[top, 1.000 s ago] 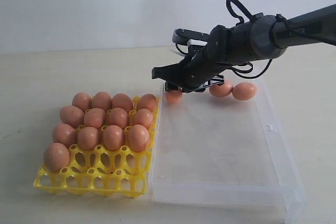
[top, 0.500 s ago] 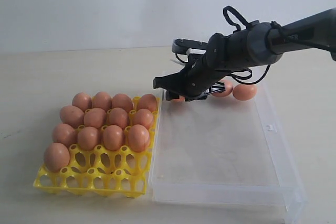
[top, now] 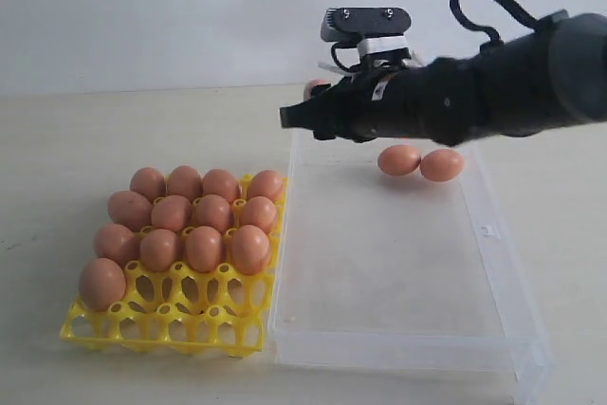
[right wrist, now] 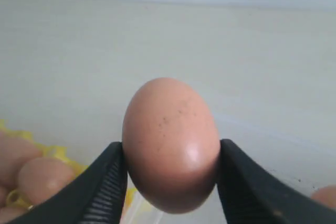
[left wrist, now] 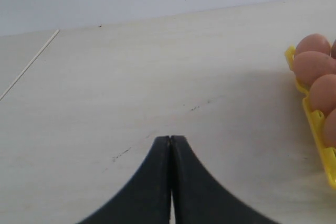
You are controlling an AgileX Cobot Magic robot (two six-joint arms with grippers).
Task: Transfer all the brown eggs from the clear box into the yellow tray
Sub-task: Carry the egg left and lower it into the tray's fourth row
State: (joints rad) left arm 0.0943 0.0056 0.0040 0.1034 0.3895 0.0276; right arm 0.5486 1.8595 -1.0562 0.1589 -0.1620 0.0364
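My right gripper (right wrist: pixel 171 151) is shut on a brown egg (right wrist: pixel 170 142), its two black fingers pressing the egg's sides. In the exterior view that gripper (top: pixel 305 113) hangs in the air over the far left corner of the clear box (top: pixel 408 348), and the held egg (top: pixel 316 88) peeks out behind it. Two brown eggs (top: pixel 399 159) (top: pixel 442 165) lie on the box floor at its far side. The yellow tray (top: pixel 190 324) left of the box holds several brown eggs (top: pixel 204 247); its front row of cups is bare. My left gripper (left wrist: pixel 170 138) is shut over bare table.
The beige table (top: pixel 76 139) spreads around tray and box, with a pale wall behind. In the left wrist view the tray's edge (left wrist: pixel 315 124) and its eggs (left wrist: pixel 315 66) sit off to one side. The box has a small clasp (top: pixel 488 230) on its right wall.
The right gripper has risen from the box's far left corner, lifting the egg it closed on off the floor. Two eggs stay in the box.
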